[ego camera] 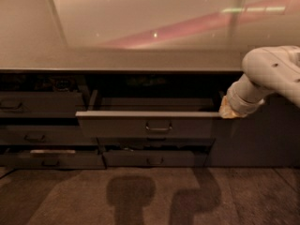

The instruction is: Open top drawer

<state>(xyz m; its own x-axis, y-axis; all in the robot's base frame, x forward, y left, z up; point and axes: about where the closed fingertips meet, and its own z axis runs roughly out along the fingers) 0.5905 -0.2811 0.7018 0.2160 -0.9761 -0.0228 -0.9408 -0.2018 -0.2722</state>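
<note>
Nearest, two shadows fall on the carpeted floor point(56, 196). Above it, the top drawer point(117, 124) stands pulled partway out of the desk point(117, 60), its loop handle point(158, 126) central. The gripper point(228, 109) sits at the drawer front's right end, against its top edge; whether it is open or closed cannot be told. Slimmer drawers point(42, 102) lie farther back on the left.

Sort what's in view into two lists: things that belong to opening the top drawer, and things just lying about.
Belongs to the job: top drawer, partly open; its handle; end effector, at the drawer's right end.
Just there: countertop; left-hand drawers; drawer below; floor.
</note>
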